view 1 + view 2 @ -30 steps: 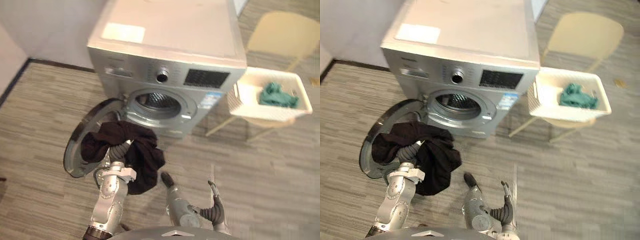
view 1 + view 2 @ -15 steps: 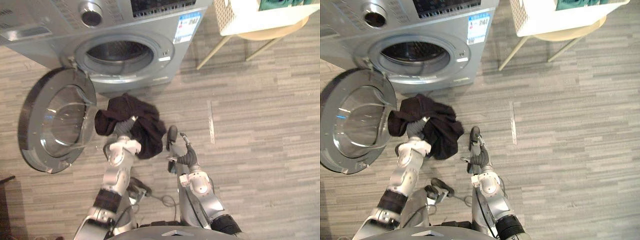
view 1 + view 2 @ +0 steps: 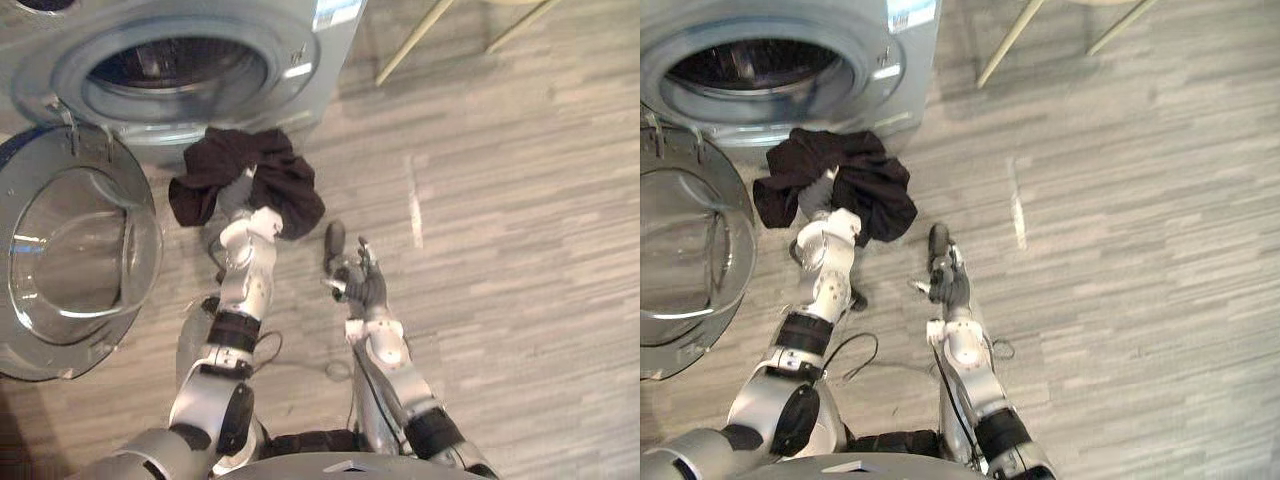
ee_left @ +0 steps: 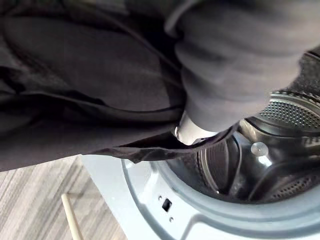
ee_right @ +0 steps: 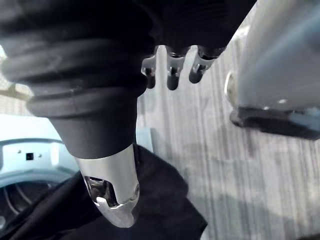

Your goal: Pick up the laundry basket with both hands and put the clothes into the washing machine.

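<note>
Silver-grey washing machine door [image 3: 72, 250] lies swung fully open at the far left, glass bowl facing up. Beside it, the washing machine [image 3: 322, 55] shows its round drum opening [image 3: 172, 68] uncovered, with the perforated drum visible in the left wrist view. A black garment [image 3: 270, 180] hangs bunched just in front of and below that opening, outside the drum. It is draped over the left hand [image 3: 238, 192], which it covers, and that hand is clenched on the cloth. To the right, apart from the garment, the right hand [image 3: 357, 278] is held above the wood-grain floor [image 3: 520, 250] — fingers loose and extended, thumb straight, nothing in its grasp. Pale chair legs [image 3: 408, 42] stand on the floor at upper right.
</note>
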{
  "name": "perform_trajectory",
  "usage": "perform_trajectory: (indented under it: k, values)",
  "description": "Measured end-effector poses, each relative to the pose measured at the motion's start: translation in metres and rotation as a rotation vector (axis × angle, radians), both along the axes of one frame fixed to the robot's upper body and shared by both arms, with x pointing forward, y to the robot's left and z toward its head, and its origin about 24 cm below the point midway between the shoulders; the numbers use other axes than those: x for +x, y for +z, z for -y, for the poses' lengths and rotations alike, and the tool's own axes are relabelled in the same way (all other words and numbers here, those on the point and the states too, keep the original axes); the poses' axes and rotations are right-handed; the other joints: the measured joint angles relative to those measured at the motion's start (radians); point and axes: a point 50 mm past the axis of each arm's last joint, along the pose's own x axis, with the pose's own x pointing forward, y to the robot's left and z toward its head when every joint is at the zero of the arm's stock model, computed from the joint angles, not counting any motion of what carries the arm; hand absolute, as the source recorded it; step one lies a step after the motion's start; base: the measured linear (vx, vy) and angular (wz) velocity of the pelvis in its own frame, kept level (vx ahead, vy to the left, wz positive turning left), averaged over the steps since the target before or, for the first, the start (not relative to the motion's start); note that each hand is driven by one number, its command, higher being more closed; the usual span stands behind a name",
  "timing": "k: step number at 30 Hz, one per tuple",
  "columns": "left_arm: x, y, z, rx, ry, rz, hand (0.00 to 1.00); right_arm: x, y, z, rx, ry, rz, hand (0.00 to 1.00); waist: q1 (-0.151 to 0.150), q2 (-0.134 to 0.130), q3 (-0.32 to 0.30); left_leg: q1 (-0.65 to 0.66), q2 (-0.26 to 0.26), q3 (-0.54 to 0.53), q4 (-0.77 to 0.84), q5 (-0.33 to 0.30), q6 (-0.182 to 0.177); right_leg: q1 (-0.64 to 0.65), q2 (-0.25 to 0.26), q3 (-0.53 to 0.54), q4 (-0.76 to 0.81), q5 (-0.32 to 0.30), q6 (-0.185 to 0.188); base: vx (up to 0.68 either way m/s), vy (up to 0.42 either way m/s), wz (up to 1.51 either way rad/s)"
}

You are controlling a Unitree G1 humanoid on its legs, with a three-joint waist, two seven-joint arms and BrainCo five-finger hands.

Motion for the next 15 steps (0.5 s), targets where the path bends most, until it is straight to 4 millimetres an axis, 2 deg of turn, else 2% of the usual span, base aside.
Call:
perform_trajectory:
  k: [2, 5, 6, 11, 12, 15]
  values:
    - [0.008, 0.031, 0.001, -0.006, 0.004, 0.076, 1.0, 0.002, 0.017, -0.008, 0.092, 0.003, 0.063, 0.0, 0.0, 0.0, 0.0, -0.061, 0.018, 0.004, 0.077, -0.048, 0.006, -0.081, 0.0, 0.027, 0.058, -0.01, 0.012, 0.04, 0.095, -0.27]
    - [0.015, 0.101, 0.005, -0.023, 0.002, 0.26, 1.0, 0.004, 0.043, -0.014, 0.206, 0.017, 0.169, 0.0, -0.003, 0.0, 0.001, -0.181, 0.056, 0.005, 0.204, -0.108, 0.031, -0.224, -0.003, 0.054, 0.162, -0.021, 0.03, 0.03, 0.064, -0.18]
    - [0.015, 0.116, 0.003, -0.013, 0.009, 0.304, 1.0, 0.004, 0.047, -0.014, 0.228, 0.024, 0.187, 0.0, -0.004, 0.0, 0.001, -0.206, 0.063, 0.005, 0.233, -0.127, 0.034, -0.257, -0.003, 0.063, 0.186, -0.028, 0.038, 0.0, 0.051, -0.18]
    - [0.01, 0.174, -0.03, -0.002, 0.112, 0.463, 1.0, -0.001, 0.056, -0.017, 0.295, 0.074, 0.237, 0.0, -0.023, 0.0, 0.001, -0.295, 0.087, 0.008, 0.307, -0.166, 0.048, -0.357, -0.003, 0.077, 0.224, -0.04, 0.058, -0.06, 0.027, -0.09]
    - [0.008, 0.18, -0.032, 0.003, 0.117, 0.48, 1.0, -0.002, 0.057, -0.017, 0.299, 0.082, 0.246, 0.0, -0.023, 0.0, 0.001, -0.303, 0.088, 0.007, 0.308, -0.166, 0.048, -0.365, -0.003, 0.076, 0.224, -0.039, 0.058, -0.06, 0.012, -0.01]
    - [-0.003, 0.218, -0.036, 0.0, 0.12, 0.595, 1.0, -0.004, 0.062, -0.015, 0.342, 0.1, 0.279, 0.0, -0.025, 0.0, 0.001, -0.345, 0.092, 0.001, 0.31, -0.166, 0.048, -0.396, -0.003, 0.067, 0.215, -0.034, 0.058, -0.05, 0.014, 0.0]
